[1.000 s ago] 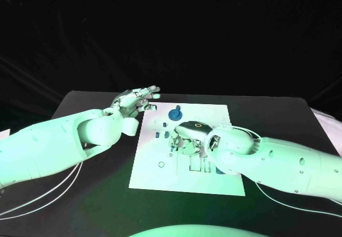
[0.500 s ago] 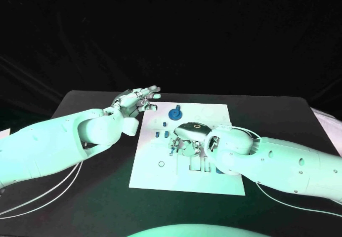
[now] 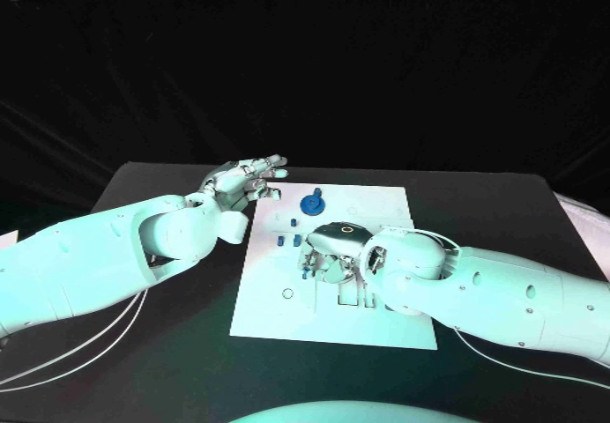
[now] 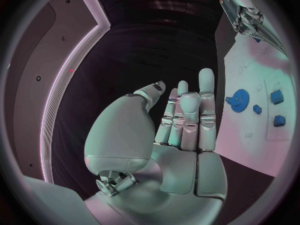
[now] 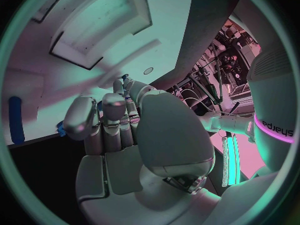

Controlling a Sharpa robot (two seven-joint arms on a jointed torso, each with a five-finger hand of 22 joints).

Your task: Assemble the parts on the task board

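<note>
Dim room with a black background. Strong light from above makes glare on the white arms. Both wrist views bend strongly at their edges.

Flat black matte surface (image 3: 152, 352), far edge visible against dark backdrop. White rectangular task board (image 3: 286, 317) lies flat at surface centre, long side running away from robot. Thin white cables (image 3: 95, 339) trail across surface on robot's left side; another white cable (image 3: 509, 359) lies on right side, near board.
</note>
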